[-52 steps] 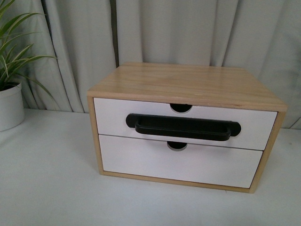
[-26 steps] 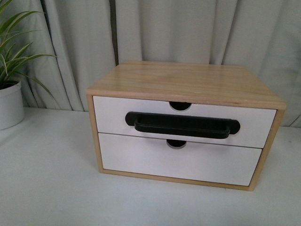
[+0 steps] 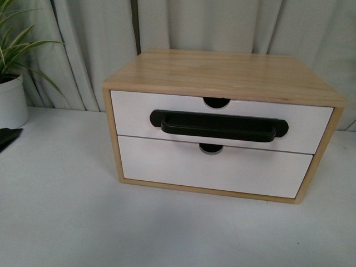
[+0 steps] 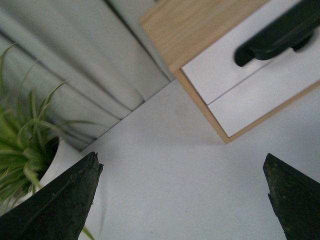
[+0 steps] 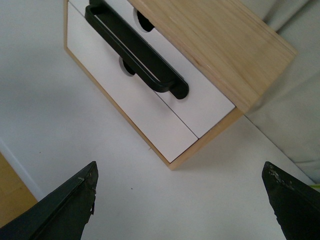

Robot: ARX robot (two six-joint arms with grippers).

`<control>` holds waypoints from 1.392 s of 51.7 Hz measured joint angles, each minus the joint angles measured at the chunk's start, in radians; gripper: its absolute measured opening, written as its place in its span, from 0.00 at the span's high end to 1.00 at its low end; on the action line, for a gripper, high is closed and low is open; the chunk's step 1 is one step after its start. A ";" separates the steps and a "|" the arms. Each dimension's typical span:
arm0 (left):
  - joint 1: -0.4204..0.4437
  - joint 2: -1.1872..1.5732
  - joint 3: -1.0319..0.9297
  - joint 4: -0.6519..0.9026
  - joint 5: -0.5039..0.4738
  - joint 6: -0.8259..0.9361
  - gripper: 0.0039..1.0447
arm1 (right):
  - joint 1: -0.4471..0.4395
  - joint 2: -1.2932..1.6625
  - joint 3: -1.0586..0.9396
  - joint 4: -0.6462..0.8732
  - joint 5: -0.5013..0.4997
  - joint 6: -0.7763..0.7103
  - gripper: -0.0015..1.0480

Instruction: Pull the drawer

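Against the curtain, drawer closed, interior hidden; potted plant cropped.

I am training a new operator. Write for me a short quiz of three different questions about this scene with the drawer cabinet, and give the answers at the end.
1. True or false: the drawer with the black bar handle is closed.
2. In the front view, the potted plant stands: A) left of the wooden cabinet; B) right of it; C) on top of it.
3. Fill in: the left end effector and the right end effector are both ____, holding nothing.
Key: 1 true; 2 A; 3 open.
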 joint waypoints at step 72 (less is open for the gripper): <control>-0.256 0.803 0.702 -0.404 0.105 0.640 0.05 | 0.151 0.618 0.330 -0.021 -0.044 -0.486 0.09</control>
